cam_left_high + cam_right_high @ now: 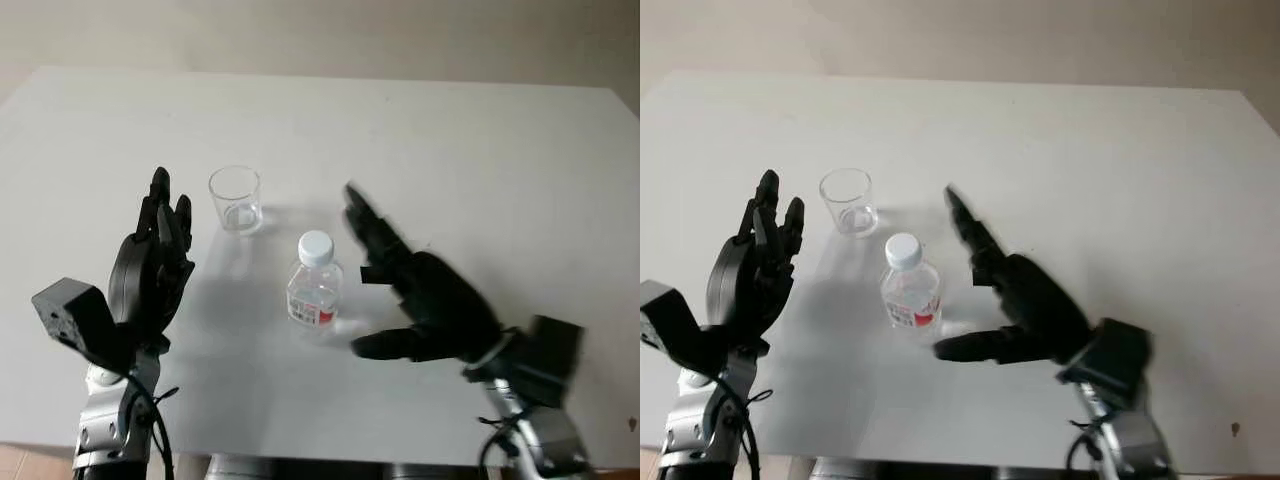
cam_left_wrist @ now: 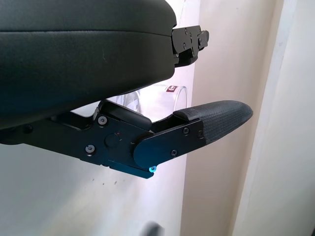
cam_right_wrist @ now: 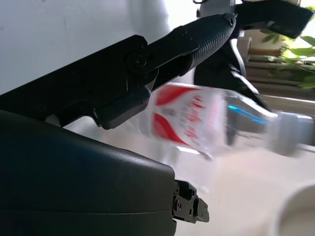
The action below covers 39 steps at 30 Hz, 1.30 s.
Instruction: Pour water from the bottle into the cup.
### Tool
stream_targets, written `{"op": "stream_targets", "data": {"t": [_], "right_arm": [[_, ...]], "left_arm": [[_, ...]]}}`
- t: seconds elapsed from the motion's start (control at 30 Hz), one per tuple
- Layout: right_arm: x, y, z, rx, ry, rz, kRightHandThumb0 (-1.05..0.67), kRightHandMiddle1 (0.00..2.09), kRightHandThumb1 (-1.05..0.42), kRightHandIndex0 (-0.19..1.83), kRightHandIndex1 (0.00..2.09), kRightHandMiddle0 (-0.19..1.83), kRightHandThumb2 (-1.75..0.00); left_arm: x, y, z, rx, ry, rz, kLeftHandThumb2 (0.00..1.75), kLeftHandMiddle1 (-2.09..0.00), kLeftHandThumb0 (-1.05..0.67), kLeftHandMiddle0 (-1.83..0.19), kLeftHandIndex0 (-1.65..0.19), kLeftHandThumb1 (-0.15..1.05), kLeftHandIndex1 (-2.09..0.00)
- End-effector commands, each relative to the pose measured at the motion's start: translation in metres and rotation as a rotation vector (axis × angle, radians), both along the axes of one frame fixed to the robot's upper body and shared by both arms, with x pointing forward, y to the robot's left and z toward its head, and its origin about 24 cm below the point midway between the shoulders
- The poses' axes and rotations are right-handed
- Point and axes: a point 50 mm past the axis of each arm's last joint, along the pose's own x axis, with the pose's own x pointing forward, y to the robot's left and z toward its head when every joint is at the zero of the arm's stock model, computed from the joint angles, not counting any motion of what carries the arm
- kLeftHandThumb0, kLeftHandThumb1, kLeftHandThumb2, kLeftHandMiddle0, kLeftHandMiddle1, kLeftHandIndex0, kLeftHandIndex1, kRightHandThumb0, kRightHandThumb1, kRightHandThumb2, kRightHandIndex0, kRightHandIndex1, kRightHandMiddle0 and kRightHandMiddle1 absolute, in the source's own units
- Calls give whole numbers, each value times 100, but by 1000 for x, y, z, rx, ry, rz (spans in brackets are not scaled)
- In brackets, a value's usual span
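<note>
A small clear water bottle (image 1: 315, 285) with a white cap and a red-and-white label stands upright in the middle of the white table (image 1: 450, 150). A clear empty cup (image 1: 236, 199) stands just behind it to the left. My right hand (image 1: 380, 290) is open just right of the bottle, fingers all to the right of it and apart from it; the right wrist view shows the bottle (image 3: 197, 120) past one finger. My left hand (image 1: 158, 255) is open and raised left of the cup, and the cup (image 2: 157, 98) shows behind its fingers.
The table's far edge meets a pale floor or wall behind. Bare tabletop stretches right of the right hand and behind the cup.
</note>
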Motion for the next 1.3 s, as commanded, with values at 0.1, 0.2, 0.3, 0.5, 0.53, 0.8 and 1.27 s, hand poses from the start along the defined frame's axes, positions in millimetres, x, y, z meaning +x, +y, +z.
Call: {"op": "stream_targets", "data": {"t": [0.1,0.2,0.3,0.5,0.53,0.8,1.27], "right_arm": [[9,20,-19,-12,52,27,-98,0,-91,-19,0,-19,-6],[9,28,-20,15,44,51,-94,0,-88,-19,0,-19,-4],[9,32,-20,16,32,61,-91,0,-85,-19,0,-19,-4],[8,38,-15,26,1,77,-93,0,-83,-19,0,-19,-5],[8,39,-14,35,-7,79,-94,0,-84,-19,0,-19,-5],[14,45,-11,95,6,77,-94,0,-85,-19,0,-19,-6],[32,70,-20,239,198,82,-61,190,-77,11,186,12,-5]], "left_arm": [[0,2,1,8,-10,6,73,-5,-81,9,14,105,-5],[-1,4,0,7,-6,11,72,-6,-80,8,13,105,-6],[-1,4,0,10,-4,13,72,-5,-80,8,13,105,-6],[1,1,0,7,-5,13,73,-5,-80,8,13,105,-6],[1,1,0,5,-5,12,73,-5,-80,8,13,105,-6],[2,-1,0,5,-13,8,74,-5,-79,8,14,105,-5],[2,-1,2,15,-25,17,72,-5,-80,8,13,105,-6]]}}
